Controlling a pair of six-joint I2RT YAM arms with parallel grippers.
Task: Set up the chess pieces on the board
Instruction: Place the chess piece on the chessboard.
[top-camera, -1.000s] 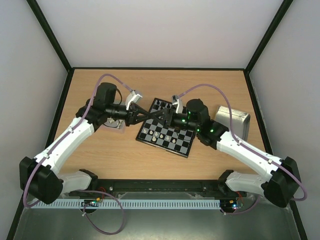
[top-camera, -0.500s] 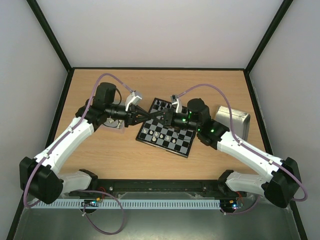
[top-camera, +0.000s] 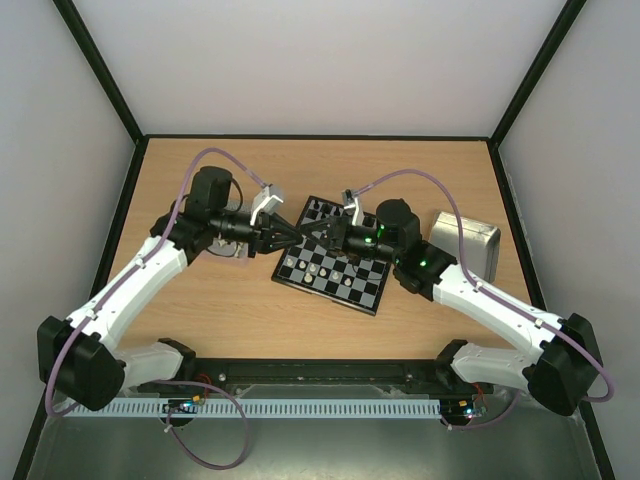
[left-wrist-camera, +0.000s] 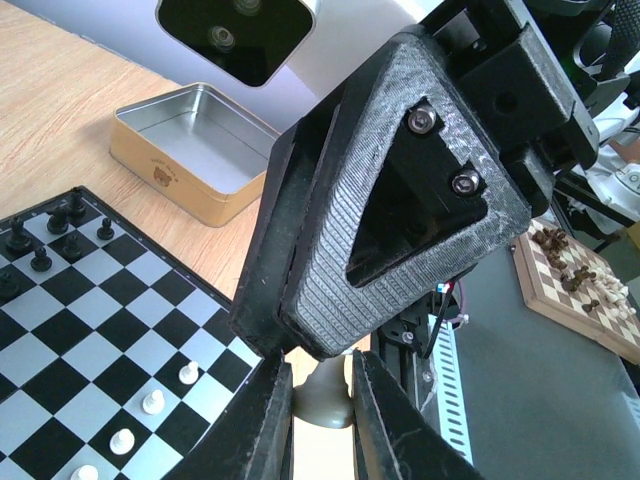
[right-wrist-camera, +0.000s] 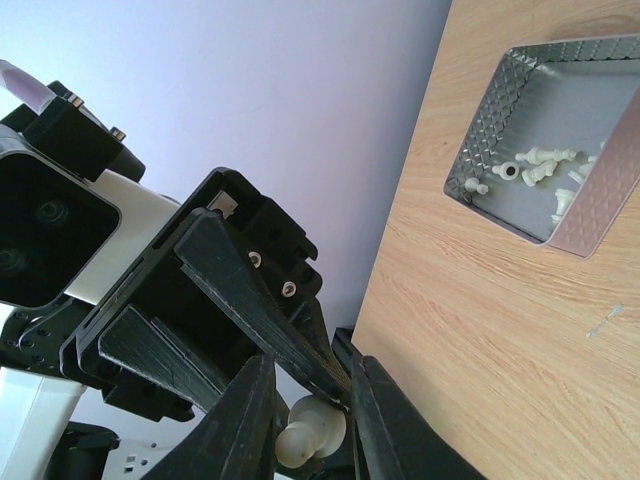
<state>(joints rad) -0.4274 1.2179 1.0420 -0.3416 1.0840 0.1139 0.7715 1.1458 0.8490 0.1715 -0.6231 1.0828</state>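
The board (top-camera: 335, 268) lies flat at mid-table, with black pieces (top-camera: 320, 210) on its far rows and cream pawns (top-camera: 315, 268) on the near rows. My left gripper (top-camera: 294, 236) and right gripper (top-camera: 309, 234) meet tip to tip above the board's left corner. In the left wrist view my left gripper (left-wrist-camera: 322, 425) is shut on a cream chess piece (left-wrist-camera: 322, 405), whose top is hidden by the right finger. In the right wrist view my right gripper (right-wrist-camera: 312, 435) holds the same piece (right-wrist-camera: 312, 432), against a left fingertip (right-wrist-camera: 320, 375).
A metal tray (right-wrist-camera: 480, 150) holding several cream pieces (right-wrist-camera: 540, 165) sits under my left arm (top-camera: 232, 250). An empty gold-sided tin (left-wrist-camera: 190, 150) stands right of the board (top-camera: 465, 240). A wooden chessboard (left-wrist-camera: 580, 280) lies beyond the table's near edge.
My left gripper was open wide around the right gripper's tips. It has drawn back to the left and shut on the cream piece. The right gripper stayed where it was.
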